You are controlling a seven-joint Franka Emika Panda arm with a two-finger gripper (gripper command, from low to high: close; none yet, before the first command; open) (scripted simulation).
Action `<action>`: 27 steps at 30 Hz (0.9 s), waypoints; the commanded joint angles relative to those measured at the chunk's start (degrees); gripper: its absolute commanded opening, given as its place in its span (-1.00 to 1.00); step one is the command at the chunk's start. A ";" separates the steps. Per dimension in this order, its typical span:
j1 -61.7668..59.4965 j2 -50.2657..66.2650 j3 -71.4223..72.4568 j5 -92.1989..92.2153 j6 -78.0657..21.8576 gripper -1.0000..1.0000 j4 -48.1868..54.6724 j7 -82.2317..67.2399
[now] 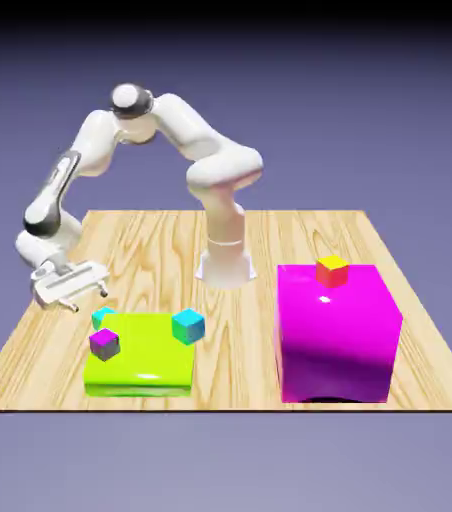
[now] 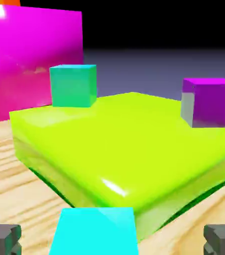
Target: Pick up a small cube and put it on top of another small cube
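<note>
One hand [image 1: 91, 300], wide open, holding nothing | I line up over small blue cube [image 2: 95, 232] beside green slab [image 2: 129, 144], go down slow

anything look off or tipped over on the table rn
Nothing looks tipped or damaged. The one oddity: the lime slab seems not to lie flush, with a dark gap showing under its edge in the hand view, though that may just be its rounded lower edge.

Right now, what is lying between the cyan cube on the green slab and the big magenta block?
In the exterior view, only bare wooden tabletop shows between the cyan cube and the magenta block.
</note>
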 commanded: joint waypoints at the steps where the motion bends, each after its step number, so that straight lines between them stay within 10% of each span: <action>1: 1.09 -1.18 -0.57 -0.07 2.49 0.00 -1.03 -0.36; 4: 3.52 -3.81 -1.85 -0.24 8.03 0.00 -3.33 -1.15; 5: 3.52 -3.81 -1.85 -0.24 8.03 -1.00 -3.33 -1.15; 11: -0.58 0.34 3.69 0.85 -0.41 -1.00 0.48 2.67; 27: -2.84 -17.37 25.80 -21.61 17.04 -1.00 -24.98 34.69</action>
